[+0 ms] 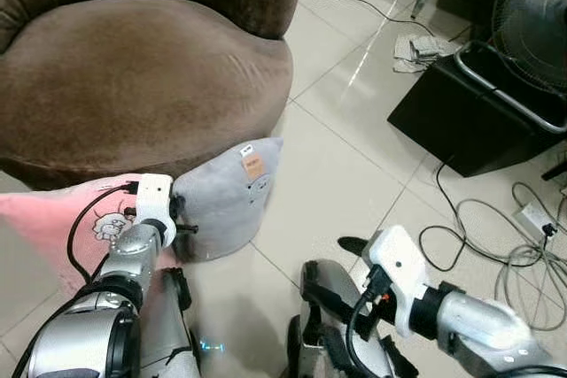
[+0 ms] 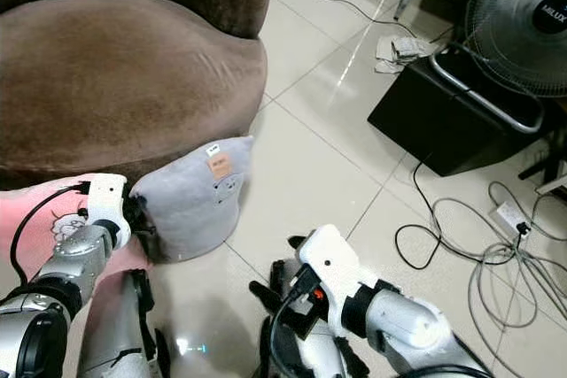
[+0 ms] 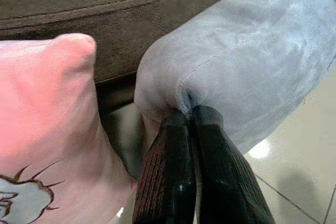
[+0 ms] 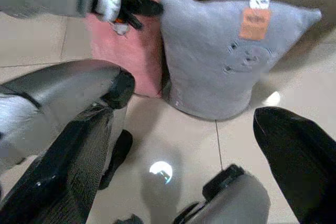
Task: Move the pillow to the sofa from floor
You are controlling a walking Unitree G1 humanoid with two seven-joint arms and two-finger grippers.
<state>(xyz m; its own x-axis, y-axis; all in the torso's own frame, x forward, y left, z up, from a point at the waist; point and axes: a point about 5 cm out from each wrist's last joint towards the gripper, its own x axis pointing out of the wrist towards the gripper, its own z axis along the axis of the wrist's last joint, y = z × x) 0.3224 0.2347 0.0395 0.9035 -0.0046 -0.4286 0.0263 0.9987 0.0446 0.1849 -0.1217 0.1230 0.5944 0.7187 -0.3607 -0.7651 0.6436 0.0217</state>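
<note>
Grey and soft, the pillow [image 1: 229, 198] you are after stands on its edge on the tiled floor [image 1: 337, 157], leaning against the front of the brown sofa [image 1: 133, 86], with an orange tag [image 1: 253, 165] near its top corner. Your left gripper [image 3: 188, 113] has its two black fingers pressed together on the pillow's left corner, pinching a fold of the grey fabric. A pink pillow [image 1: 62, 219] with a cartoon print sits just beside it on the left, touching it and also against the sofa base.

Your right gripper [image 4: 199, 150] hangs low at the near right with its fingers spread wide and nothing between them; in its wrist view it faces the grey pillow's front from a little way off.

To the far right you have a black box [image 1: 469, 121] with a metal tube frame on it, a standing fan [image 2: 523, 24] behind that, a crumpled cloth [image 1: 421, 49] on the tiles, and a tangle of grey and black cables [image 1: 505, 245] with a white adapter [image 1: 534, 217] near right. The sofa seat above the pillows is bare, and open tile lies between the pillow and the black box.
</note>
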